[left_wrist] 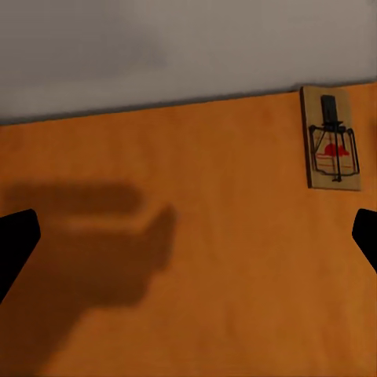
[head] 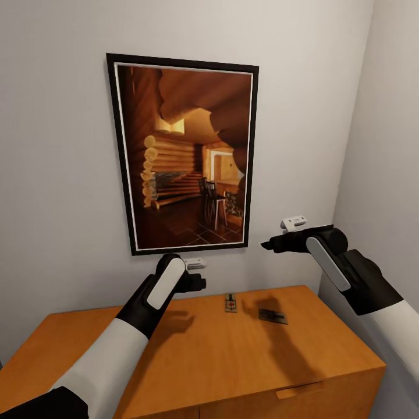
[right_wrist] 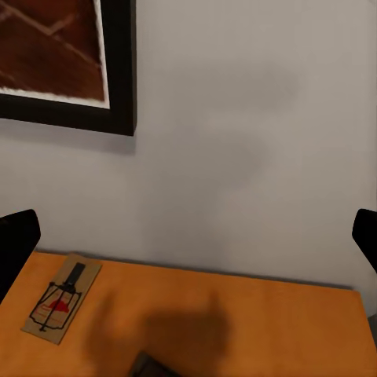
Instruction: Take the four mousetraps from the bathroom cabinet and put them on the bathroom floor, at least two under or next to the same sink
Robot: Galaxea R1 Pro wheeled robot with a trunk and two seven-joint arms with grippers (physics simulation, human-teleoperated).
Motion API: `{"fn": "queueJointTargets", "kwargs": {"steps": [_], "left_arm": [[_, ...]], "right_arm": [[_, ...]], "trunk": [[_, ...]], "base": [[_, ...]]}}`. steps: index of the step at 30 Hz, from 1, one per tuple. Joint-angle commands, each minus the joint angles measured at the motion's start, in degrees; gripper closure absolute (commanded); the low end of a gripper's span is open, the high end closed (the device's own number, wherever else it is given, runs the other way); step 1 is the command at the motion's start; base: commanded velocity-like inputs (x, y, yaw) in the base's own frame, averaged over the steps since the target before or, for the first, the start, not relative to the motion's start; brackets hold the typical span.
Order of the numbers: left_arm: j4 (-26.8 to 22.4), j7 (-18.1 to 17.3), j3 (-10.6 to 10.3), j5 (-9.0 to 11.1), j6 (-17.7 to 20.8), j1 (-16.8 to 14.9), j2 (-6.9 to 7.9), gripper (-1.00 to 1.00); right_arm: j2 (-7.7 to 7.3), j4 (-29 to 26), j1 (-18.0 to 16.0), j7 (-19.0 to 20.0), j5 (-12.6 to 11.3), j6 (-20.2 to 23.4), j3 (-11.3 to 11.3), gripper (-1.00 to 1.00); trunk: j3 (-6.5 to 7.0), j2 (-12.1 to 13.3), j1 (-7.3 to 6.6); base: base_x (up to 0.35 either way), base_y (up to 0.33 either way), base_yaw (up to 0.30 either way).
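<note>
Both grippers spread wide and empty above the cabinet (head: 192,349), two mousetraps lying on its top.

Left gripper (head: 198,283) hovering over the orange-brown top near the wall, fingers (left_wrist: 16,243) far apart at the edges of the left wrist view, touching nothing, only a shadow cast on the wood below. Right gripper (head: 269,245) raised higher, pointing toward the framed picture (head: 183,154), fingers (right_wrist: 17,243) likewise parted wide, holding nothing. One mousetrap (head: 231,303) flat on the top close to the back wall: pale wooden board, dark wire frame, red mark at the middle; seen also from the left wrist (left_wrist: 331,149) and the right wrist (right_wrist: 61,305). A second, darker mousetrap (head: 272,316) just beside it toward the right, in the right arm's shadow, details hard to make out.
</note>
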Motion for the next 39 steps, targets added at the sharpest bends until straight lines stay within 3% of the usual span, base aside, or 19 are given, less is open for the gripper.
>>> {"fn": "queueJointTargets", "kwargs": {"steps": [1,39], "left_arm": [[-0.01,0.59,-0.05,0.55,0.1,-0.06,0.0,-1.0],[0.31,0.55,-0.09,0.48,0.26,-0.08,0.0,-1.0]], "right_arm": [[-0.06,-0.05,-0.08,-0.57,-0.57,0.12,0.14,-1.0],[-0.05,0.04,-0.08,-0.5,-0.71,0.12,0.14,-1.0]], "trunk": [[-0.09,-0.07,0.01],[-0.09,-0.07,0.01]], "base": [[0.0,0.0,0.0],[0.0,0.0,0.0]]}}
